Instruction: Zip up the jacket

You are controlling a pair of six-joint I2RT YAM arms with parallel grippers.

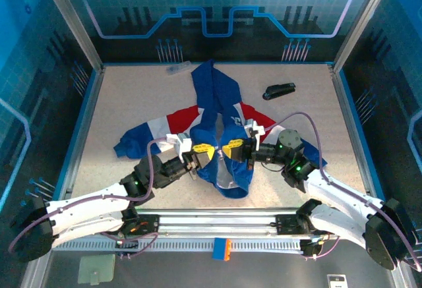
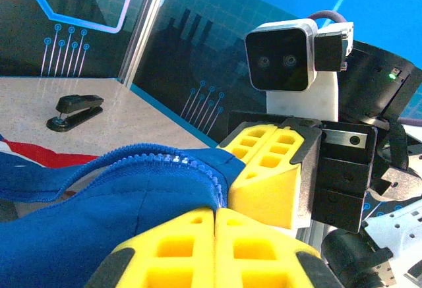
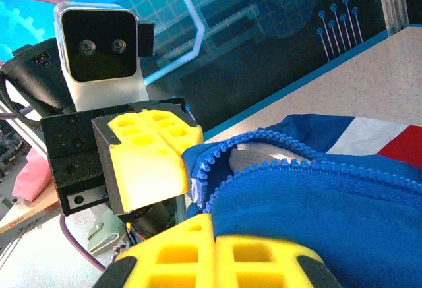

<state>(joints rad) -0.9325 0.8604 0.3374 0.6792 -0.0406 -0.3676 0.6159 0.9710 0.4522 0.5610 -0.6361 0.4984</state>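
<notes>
The royal-blue jacket (image 1: pixel 221 113) with red and white bands lies in the middle of the table, hood toward the back. Its lower front is raised between my two grippers. My left gripper (image 1: pixel 203 151) is shut on the left zipper edge, and my right gripper (image 1: pixel 230 149) is shut on the right edge, tips almost meeting. In the left wrist view my left gripper (image 2: pixel 215 211) pinches the blue zipper tape (image 2: pixel 198 167), with the right gripper's yellow fingers (image 2: pixel 273 169) just beyond. In the right wrist view my right gripper (image 3: pixel 214 219) holds blue fabric (image 3: pixel 316 202); the two rows of zipper teeth (image 3: pixel 264 144) lie apart.
A black stapler (image 1: pixel 279 91) sits at the back right of the table, and shows in the left wrist view too as the stapler (image 2: pixel 76 111). A small pale object (image 1: pixel 178 68) lies by the back wall. Printed walls stand at the back and sides of the table; a metal rail (image 1: pixel 217 222) runs along the front.
</notes>
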